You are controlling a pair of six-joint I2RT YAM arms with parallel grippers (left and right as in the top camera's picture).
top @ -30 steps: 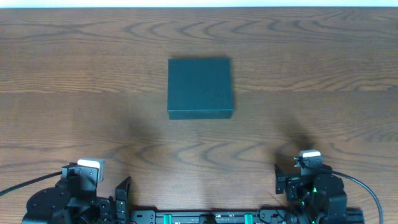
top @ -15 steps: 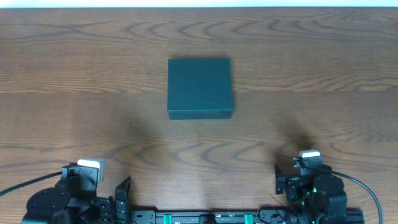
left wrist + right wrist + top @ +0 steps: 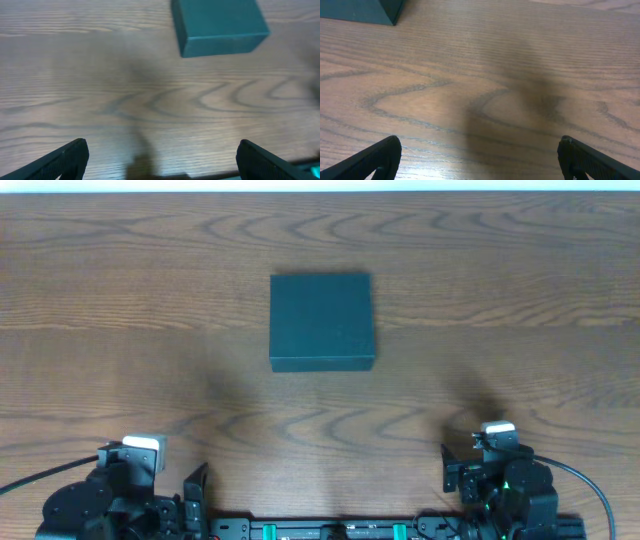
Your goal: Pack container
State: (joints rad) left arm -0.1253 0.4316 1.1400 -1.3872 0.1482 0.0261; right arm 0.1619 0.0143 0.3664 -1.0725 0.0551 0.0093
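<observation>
The wooden worktop fills nearly everything I see. Overhead its left and right edges are cut off, and only a thin pale strip shows beyond its far edge. Soft dark smudges of shadow lie on the grain near each of my arms, too blurred to have an outline.

The container sits alone on the worktop, about midway between left and right and towards the far side, well apart from both my hands. Its lid lies flat and closed, so the inside is hidden. I cannot make out which edge carries the hinge. From my left wrist its far part runs off the top of the frame, leaving the top face and near wall visible. From my right wrist only one near corner pokes in at the far left.

My arms sit at the near edge, partly cut off by the bottom of the overhead view and hard to pick out in the black clutter.

My left hand is spread wide over bare wood, with just the dark tips of its fingers showing in the bottom corners. My right hand is spread just as wide, holding nothing, and only its tips show.
</observation>
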